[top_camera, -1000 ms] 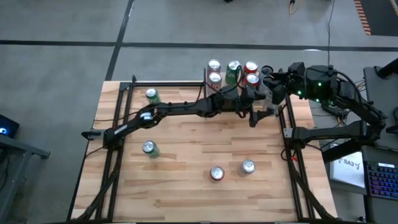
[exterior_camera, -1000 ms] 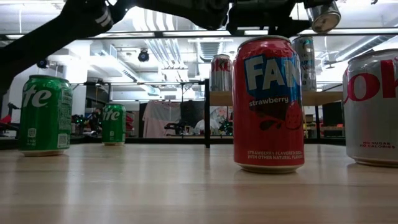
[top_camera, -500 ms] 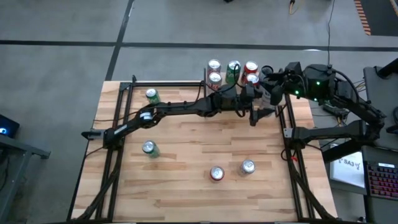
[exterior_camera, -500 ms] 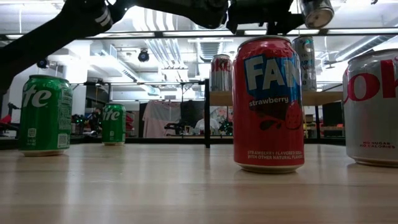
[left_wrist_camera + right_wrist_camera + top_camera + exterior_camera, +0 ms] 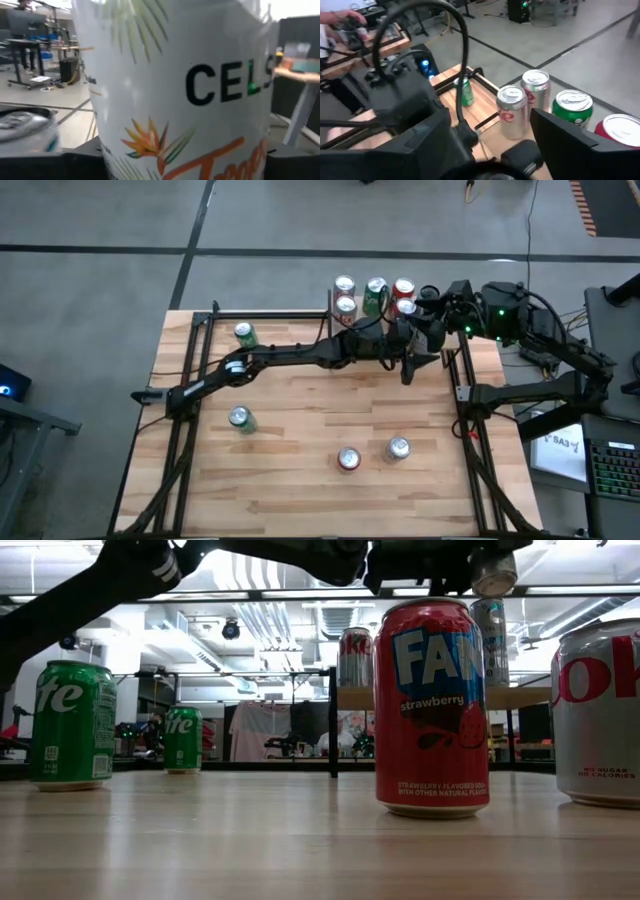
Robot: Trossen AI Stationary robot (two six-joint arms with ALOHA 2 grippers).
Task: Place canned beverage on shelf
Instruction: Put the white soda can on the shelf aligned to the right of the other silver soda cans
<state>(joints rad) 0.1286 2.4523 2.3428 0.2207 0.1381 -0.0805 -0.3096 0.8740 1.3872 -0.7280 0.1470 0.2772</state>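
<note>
likely the risk is a slip as both arms crowd the white can [image 5: 180, 90] near the shelf [image 5: 338, 292]; it could fall onto the standing cans [image 5: 375, 296]. the can sits between the left gripper [image 5: 412, 350] fingers; the right gripper [image 5: 430, 320] is just beside. whether either grips, unclear.

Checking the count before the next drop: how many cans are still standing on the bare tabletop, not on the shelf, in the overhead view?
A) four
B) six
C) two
A: the overhead view shows four cans on the tabletop: two green cans on the left, a red can and a silver can near the front; the others stand grouped on the shelf.
</note>
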